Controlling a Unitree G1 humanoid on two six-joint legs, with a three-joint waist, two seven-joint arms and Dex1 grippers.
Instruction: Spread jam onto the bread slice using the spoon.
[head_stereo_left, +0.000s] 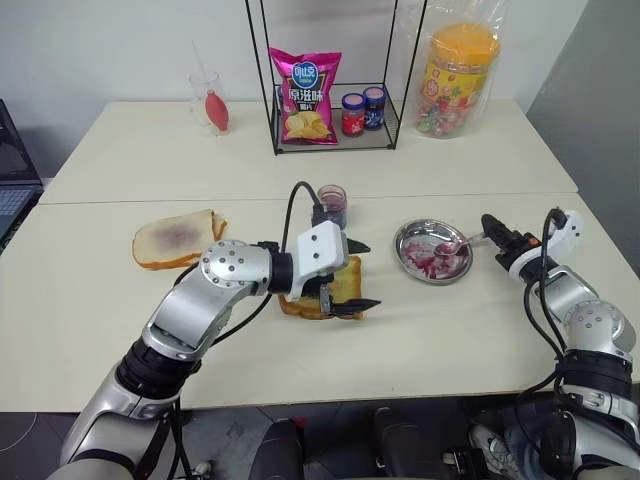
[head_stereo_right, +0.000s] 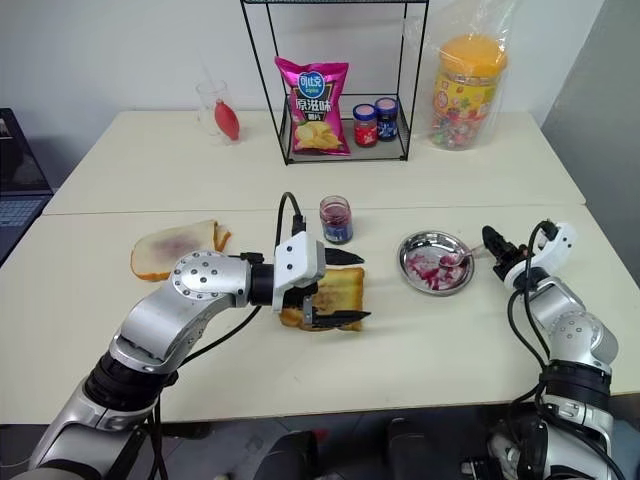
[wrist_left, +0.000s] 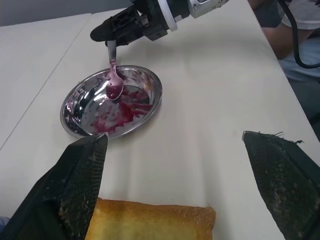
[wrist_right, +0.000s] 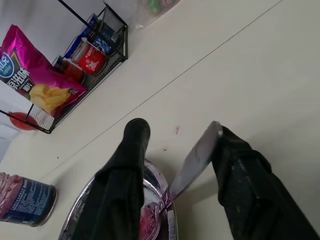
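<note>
The bread slice (head_stereo_right: 335, 292) lies on the counter (head_stereo_right: 450, 340) near its middle, with the left hand (head_stereo_right: 338, 288) spread wide well above it. At about 3 o'clock from it sits the round metal dish (head_stereo_right: 433, 262) (smeared with jam), the spoon (wrist_left: 114, 80) resting bowl-down inside. The right hand (wrist_right: 175, 165) has its fingers parted, the handle leaning against one finger. The jam (head_stereo_right: 336, 219) jar stands at 12 o'clock from the bread.

spoon (head_stereo_left: 455, 245) in dish (head_stereo_left: 409, 237) | bread slice (head_stereo_right: 333, 291) left of dish | jam (head_stereo_right: 336, 219) behind bread slice
</note>
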